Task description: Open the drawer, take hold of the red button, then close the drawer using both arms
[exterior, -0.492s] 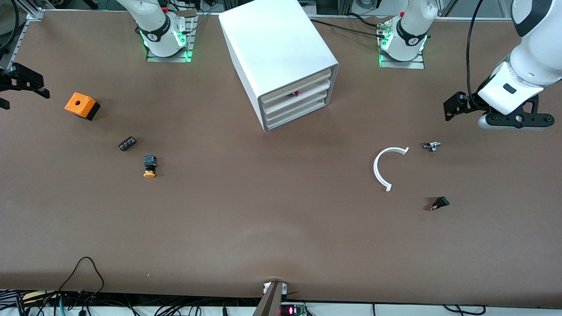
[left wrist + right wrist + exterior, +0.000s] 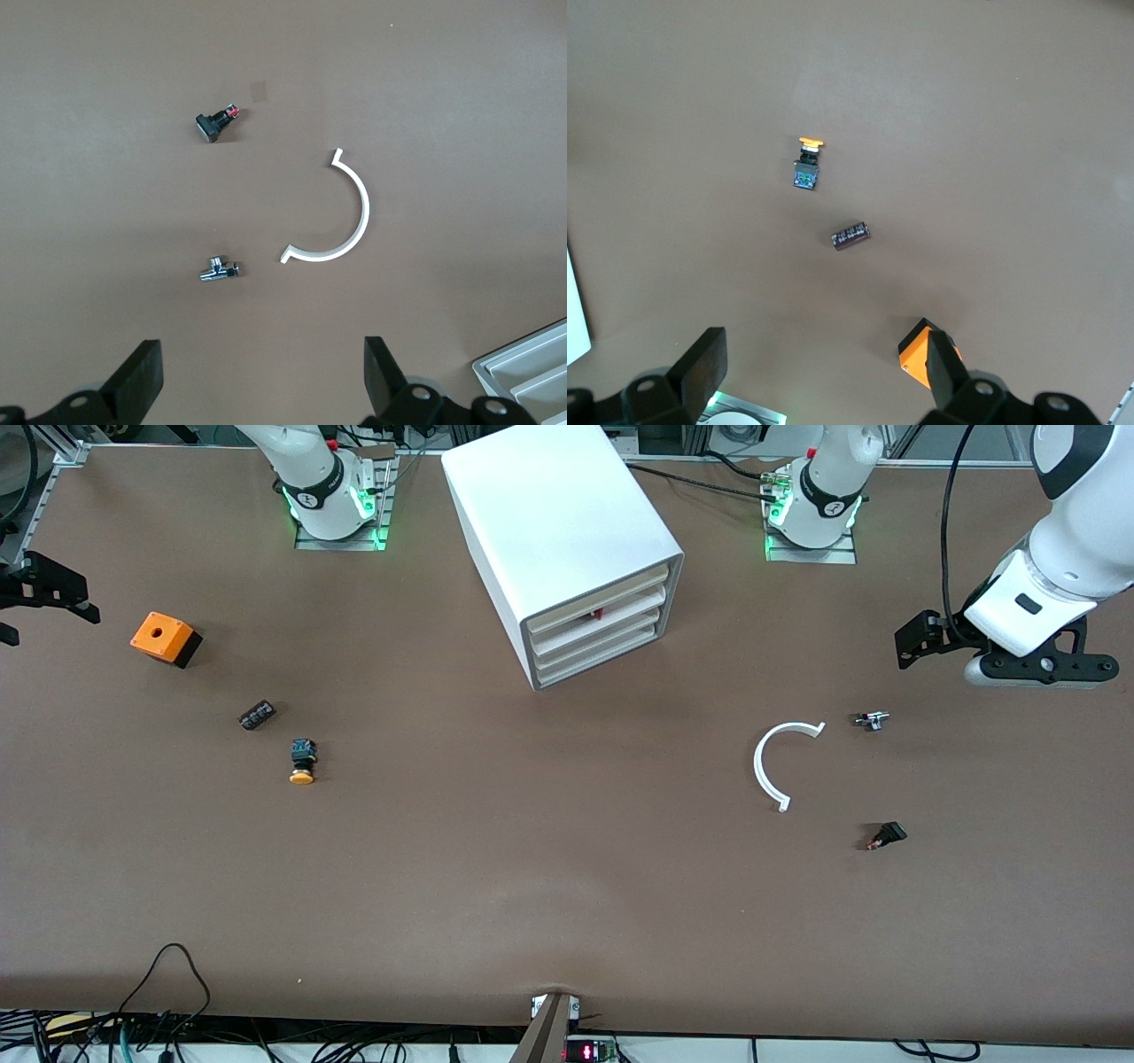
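Note:
The white four-drawer cabinet (image 2: 567, 522) stands between the robots' bases, and one corner of it shows in the left wrist view (image 2: 532, 372). The drawer (image 2: 567, 634), second from top, has its cream front about level with the other fronts. A bit of the button's red cap (image 2: 599, 613) shows in the gap above that front. My left gripper (image 2: 1045, 666) (image 2: 261, 381) hangs open over the table at the left arm's end, holding nothing. At the right arm's end my right gripper (image 2: 40, 593) (image 2: 824, 372) is open and empty, beside an orange box (image 2: 164, 638) (image 2: 917, 359).
An orange-capped button (image 2: 301, 766) (image 2: 806, 164) and a small black part (image 2: 256, 715) (image 2: 850, 235) lie near the orange box. Toward the left arm's end lie a white half ring (image 2: 780, 762) (image 2: 341, 212), a small metal piece (image 2: 871, 720) (image 2: 217, 270) and a black part with a red tip (image 2: 886, 836) (image 2: 215, 124).
Neither gripper has moved. Nothing on the table has moved.

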